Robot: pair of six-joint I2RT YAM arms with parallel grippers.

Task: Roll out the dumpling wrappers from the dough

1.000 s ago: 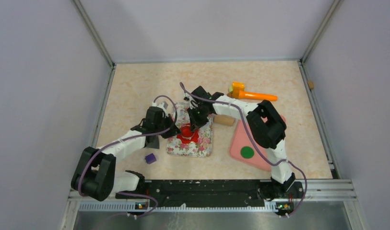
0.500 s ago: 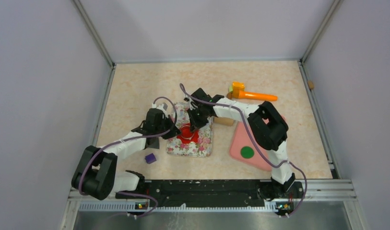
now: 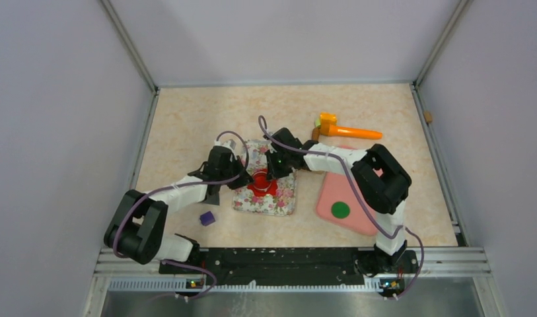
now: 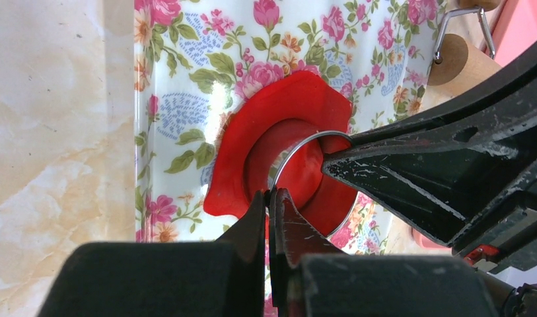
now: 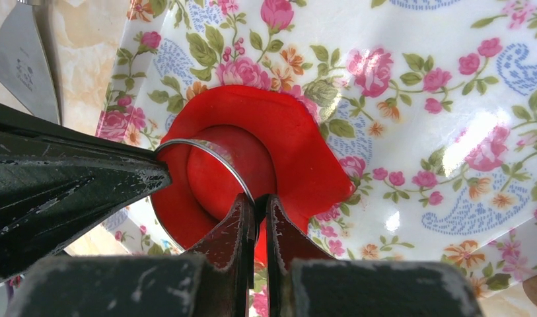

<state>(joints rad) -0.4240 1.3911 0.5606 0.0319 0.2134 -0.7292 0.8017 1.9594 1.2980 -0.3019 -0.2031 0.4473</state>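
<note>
A ragged red dough sheet [image 4: 242,155] lies on the floral mat [image 4: 179,72]. A thin metal ring cutter [image 4: 310,137] stands in the sheet, with a round red wrapper disc [image 4: 305,173] inside it. My left gripper [image 4: 271,195] is shut on the ring's near rim. My right gripper [image 5: 255,201] is shut on the opposite rim [image 5: 206,146]; the red sheet [image 5: 288,142] and the disc [image 5: 216,177] show beyond it. In the top view both grippers, the left [image 3: 244,179] and the right [image 3: 273,172], meet over the red dough [image 3: 260,187].
A pink board [image 3: 331,195] holding a green flat disc [image 3: 340,210] lies right of the mat. An orange-handled tool [image 3: 348,131] lies behind. A purple block [image 3: 207,217] sits near left. A wooden roller [image 4: 460,59] and a metal scraper [image 5: 21,59] lie beside the mat.
Both grippers, the ring and the floral mat have shifted a little to the right. Both stay shut on the ring.
</note>
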